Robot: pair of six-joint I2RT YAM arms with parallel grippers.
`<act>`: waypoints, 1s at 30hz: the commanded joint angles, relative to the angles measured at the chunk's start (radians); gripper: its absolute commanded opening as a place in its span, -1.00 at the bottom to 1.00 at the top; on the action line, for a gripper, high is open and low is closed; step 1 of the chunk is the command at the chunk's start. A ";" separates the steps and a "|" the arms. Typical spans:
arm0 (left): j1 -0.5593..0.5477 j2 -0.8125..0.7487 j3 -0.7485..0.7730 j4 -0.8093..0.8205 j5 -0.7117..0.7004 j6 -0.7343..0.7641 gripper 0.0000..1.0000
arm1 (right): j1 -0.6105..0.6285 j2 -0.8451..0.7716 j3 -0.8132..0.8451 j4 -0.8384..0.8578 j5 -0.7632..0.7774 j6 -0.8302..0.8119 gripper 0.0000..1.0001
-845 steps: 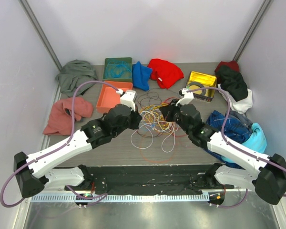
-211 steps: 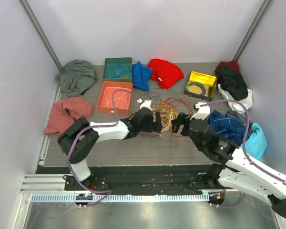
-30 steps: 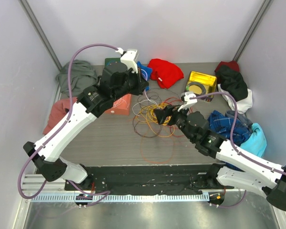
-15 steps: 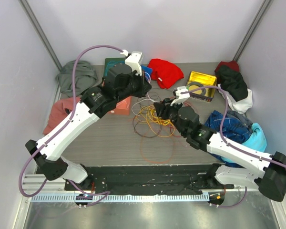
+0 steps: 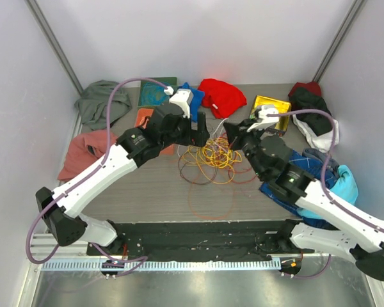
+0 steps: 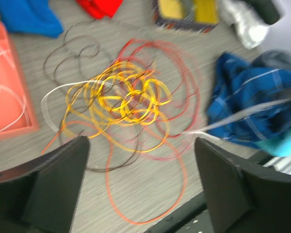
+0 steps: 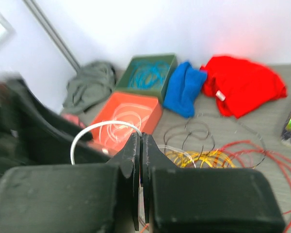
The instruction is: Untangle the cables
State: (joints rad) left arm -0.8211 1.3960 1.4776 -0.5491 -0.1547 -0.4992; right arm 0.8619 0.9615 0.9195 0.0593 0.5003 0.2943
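Note:
The cables (image 5: 211, 155) lie as a tangle of yellow, orange, red and dark brown loops in the middle of the table, seen also in the left wrist view as cables (image 6: 121, 99). My left gripper (image 5: 200, 123) hovers over the tangle's far left side. In its own view the left gripper (image 6: 140, 179) is wide open with nothing between the fingers (image 6: 58, 184). My right gripper (image 5: 232, 130) is at the tangle's far right side. Its wrist view shows the right gripper (image 7: 140, 138) shut on a white cable (image 7: 94, 127) that arches away from the tips to the left.
An orange tray (image 5: 143, 118) holding white cable and a green tray (image 5: 155, 94) holding blue cable stand at the back left. A yellow tin (image 5: 273, 105) stands at the back right. Cloth garments ring the table: grey (image 5: 101, 102), pink (image 5: 83, 152), blue (image 5: 191, 97), red (image 5: 221, 96), blue plaid (image 5: 306, 164).
My left gripper has opened and dropped from high at the back down over the tangle. My right gripper has closed on the white cable and pulled it up from the pile.

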 commanded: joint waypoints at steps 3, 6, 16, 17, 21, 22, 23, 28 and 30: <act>-0.004 -0.018 -0.083 -0.003 -0.163 -0.028 0.99 | -0.001 -0.090 0.137 -0.166 0.066 -0.034 -0.98; -0.004 -0.054 -0.140 0.008 -0.276 -0.044 1.00 | -0.001 -0.101 0.153 -0.191 0.066 -0.029 -0.98; -0.004 -0.300 -0.495 0.444 -0.295 -0.021 0.99 | -0.001 -0.070 0.327 -0.251 0.044 -0.067 -0.98; -0.004 -0.320 -0.534 0.577 -0.270 -0.012 1.00 | -0.003 -0.057 0.373 -0.263 0.035 -0.070 -0.98; -0.004 -0.361 -0.645 0.837 -0.108 0.027 0.99 | -0.003 -0.018 0.453 -0.295 0.014 -0.064 -0.98; -0.006 -0.351 -0.660 0.877 -0.012 0.033 0.99 | -0.001 -0.009 0.464 -0.303 0.008 -0.054 -0.98; -0.007 -0.347 -0.700 0.990 0.027 0.046 1.00 | -0.001 0.006 0.476 -0.314 0.003 -0.044 -0.98; -0.041 -0.286 -0.859 1.432 0.165 0.090 0.99 | -0.003 0.031 0.498 -0.323 -0.026 -0.001 -0.98; -0.053 -0.236 -0.878 1.523 0.199 0.111 1.00 | -0.003 0.042 0.513 -0.331 -0.034 0.011 -0.98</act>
State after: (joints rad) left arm -0.8520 1.0969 0.6388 0.5457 -0.0906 -0.4526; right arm 0.8616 0.9718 1.3888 -0.2455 0.5011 0.2718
